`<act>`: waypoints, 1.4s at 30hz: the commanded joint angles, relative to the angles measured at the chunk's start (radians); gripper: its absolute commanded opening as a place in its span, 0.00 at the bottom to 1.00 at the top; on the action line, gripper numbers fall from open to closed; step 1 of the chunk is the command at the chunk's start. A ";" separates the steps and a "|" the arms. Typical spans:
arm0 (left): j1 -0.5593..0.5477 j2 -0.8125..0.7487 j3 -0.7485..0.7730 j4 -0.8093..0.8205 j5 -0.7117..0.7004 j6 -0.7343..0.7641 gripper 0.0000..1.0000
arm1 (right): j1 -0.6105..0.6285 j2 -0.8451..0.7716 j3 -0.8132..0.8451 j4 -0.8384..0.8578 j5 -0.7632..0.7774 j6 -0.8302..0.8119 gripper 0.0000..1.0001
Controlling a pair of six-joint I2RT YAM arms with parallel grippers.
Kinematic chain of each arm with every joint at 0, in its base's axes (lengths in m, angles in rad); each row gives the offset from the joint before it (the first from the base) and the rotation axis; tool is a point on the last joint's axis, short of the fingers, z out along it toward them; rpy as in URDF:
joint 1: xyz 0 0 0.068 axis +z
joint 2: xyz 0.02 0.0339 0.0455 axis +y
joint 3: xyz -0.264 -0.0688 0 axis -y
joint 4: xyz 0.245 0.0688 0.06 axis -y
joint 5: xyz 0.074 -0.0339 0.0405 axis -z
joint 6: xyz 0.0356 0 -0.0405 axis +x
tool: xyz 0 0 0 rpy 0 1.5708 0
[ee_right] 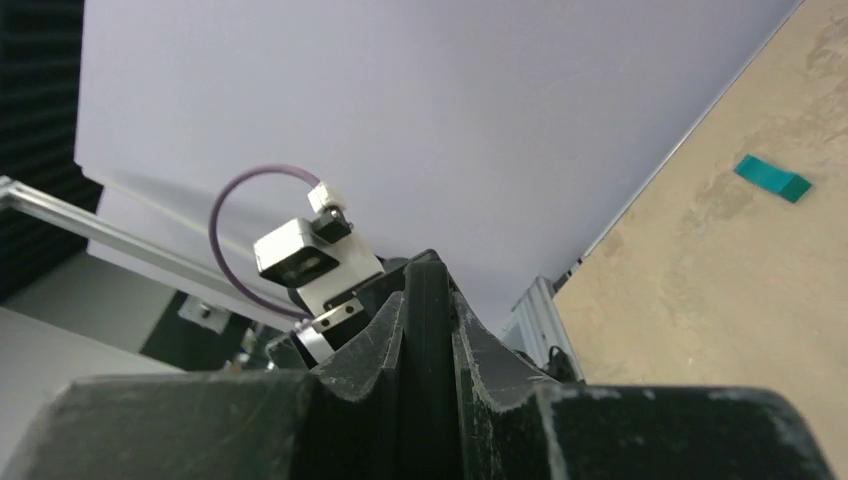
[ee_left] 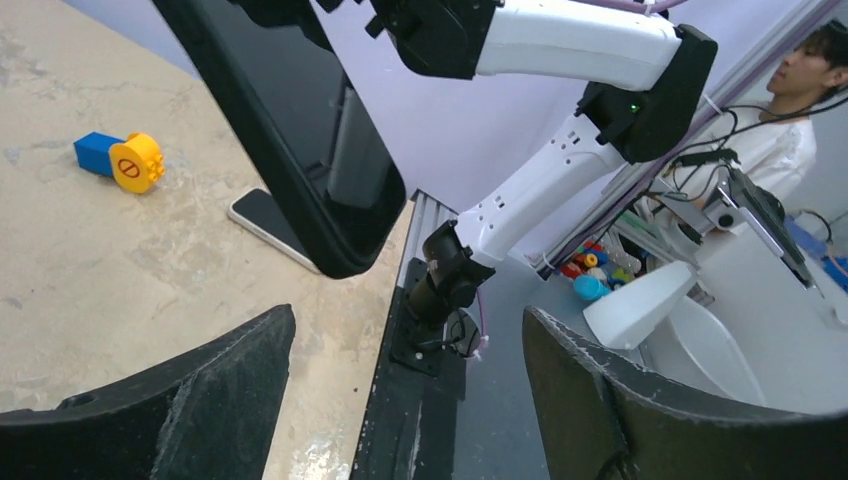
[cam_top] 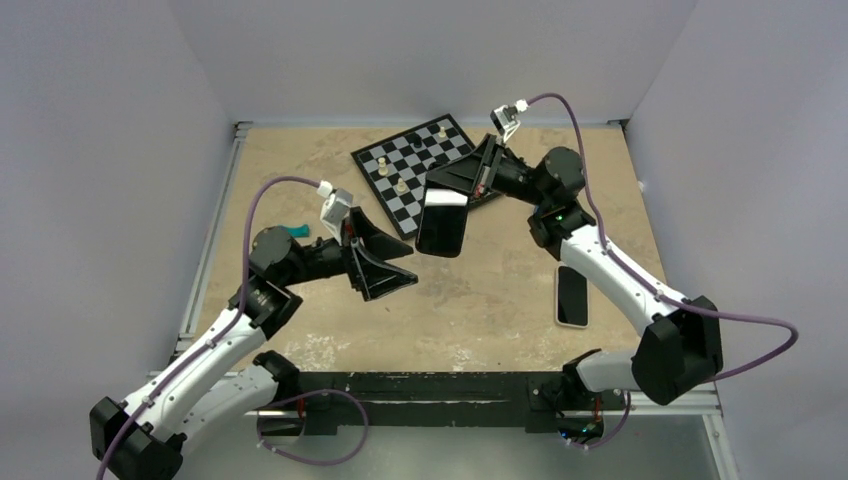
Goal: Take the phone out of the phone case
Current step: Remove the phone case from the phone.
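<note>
Overhead, the right fingers (cam_top: 447,188) clamp the black phone case (cam_top: 442,226), raised above the middle of the desk (cam_top: 480,305). The left fingers (cam_top: 398,276) gape wide and empty at its 8 o'clock. Another phone (cam_top: 572,296) lies flat at the desk's 4 o'clock.

Tally, as noted:

- Slim white-rimmed phone with black glass screen (cam_top: 572,296): one.
- Matte black phone case (cam_top: 441,222): one, with a phone in it.
- Black-and-white chequered chessboard (cam_top: 455,150): one.
- Small chess pieces on it: four could be made out. Three were pale (cam_top: 441,130) (cam_top: 383,165) (cam_top: 401,185) and one was dark (cam_top: 420,143).
- Small teal flat strip (cam_top: 297,230): one.
- Blue-and-yellow plastic toy block (ee_left: 120,160): one, which showed only in the left wrist view.
- White-and-black robot arms: two, left arm (cam_top: 215,345) and right arm (cam_top: 620,275).
- Black two-finger grippers: two, left gripper (cam_top: 405,265) and right gripper (cam_top: 450,183).
- Small silver wrist cameras: two (cam_top: 335,207) (cam_top: 507,120).
</note>
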 commanded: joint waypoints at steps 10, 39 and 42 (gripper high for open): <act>-0.005 0.205 0.170 0.079 0.242 -0.005 0.57 | -0.009 -0.057 0.259 -0.273 -0.162 -0.312 0.00; -0.005 0.326 0.203 0.249 0.220 -0.119 0.26 | -0.003 -0.058 0.216 -0.197 -0.186 -0.255 0.00; -0.005 0.350 0.213 0.229 0.218 -0.125 0.21 | 0.002 -0.064 0.208 -0.185 -0.198 -0.249 0.00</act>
